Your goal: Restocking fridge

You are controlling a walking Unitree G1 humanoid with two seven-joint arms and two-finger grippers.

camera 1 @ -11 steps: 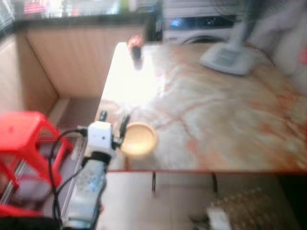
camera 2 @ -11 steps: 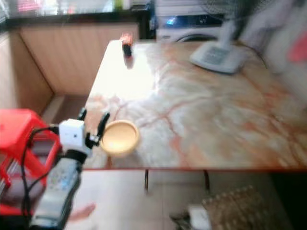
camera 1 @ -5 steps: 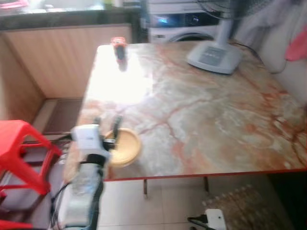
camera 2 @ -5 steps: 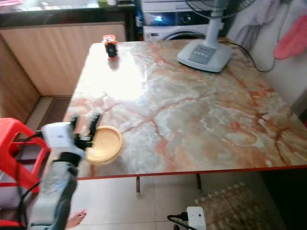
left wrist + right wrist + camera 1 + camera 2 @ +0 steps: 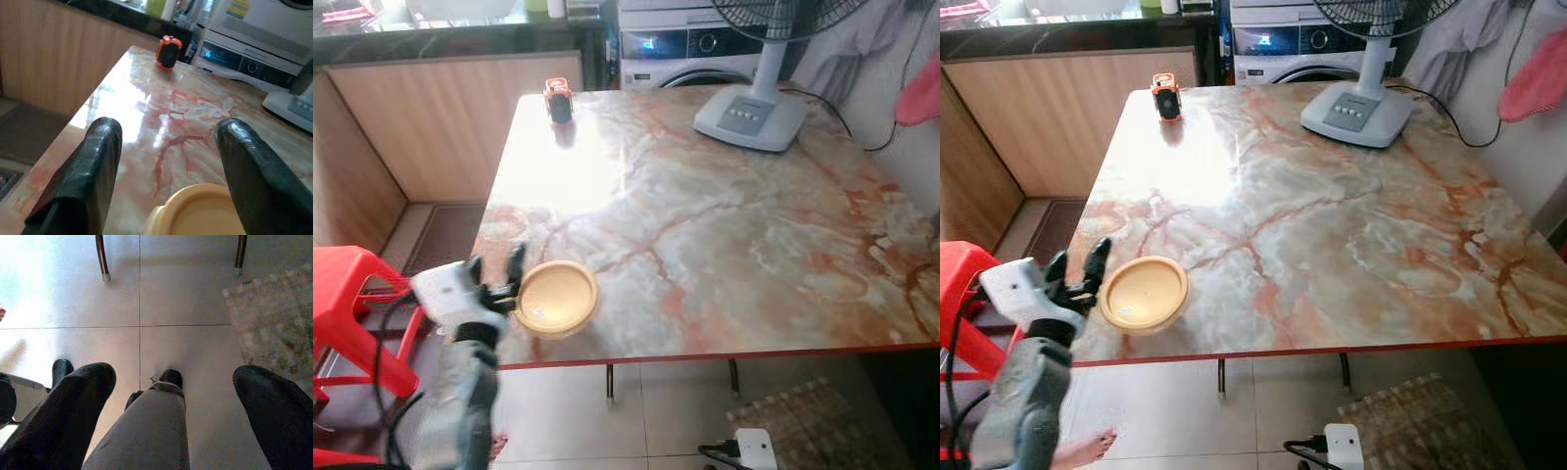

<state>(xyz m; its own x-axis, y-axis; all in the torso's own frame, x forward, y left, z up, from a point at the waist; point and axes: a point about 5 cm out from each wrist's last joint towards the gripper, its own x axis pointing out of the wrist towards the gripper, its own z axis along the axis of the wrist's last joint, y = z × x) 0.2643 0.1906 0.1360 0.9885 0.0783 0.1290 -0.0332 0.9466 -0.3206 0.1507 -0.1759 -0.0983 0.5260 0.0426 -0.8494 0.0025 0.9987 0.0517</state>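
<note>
A shallow yellow bowl (image 5: 555,299) sits near the front left corner of the marble table (image 5: 724,235). My left gripper (image 5: 496,262) is open just left of the bowl, at the table's edge, with nothing between its fingers. In the left wrist view the two black fingers (image 5: 98,161) stand wide apart, and the bowl's rim (image 5: 195,215) lies low between them, closer to one finger. A small orange and black object (image 5: 558,100) stands at the far left corner of the table. My right gripper (image 5: 173,373) hangs open over the floor, above my own leg.
A fan's white base (image 5: 749,116) stands at the back of the table, with a washing machine (image 5: 685,44) behind it. A red stool (image 5: 352,294) stands left of my arm. Below the table are a rug (image 5: 803,416) and a person's bare foot (image 5: 1087,448).
The camera has swung and the blur has cleared. My left gripper, whose finger overlapped the bowl's rim before, now sits slightly further left of the bowl and lower in view.
</note>
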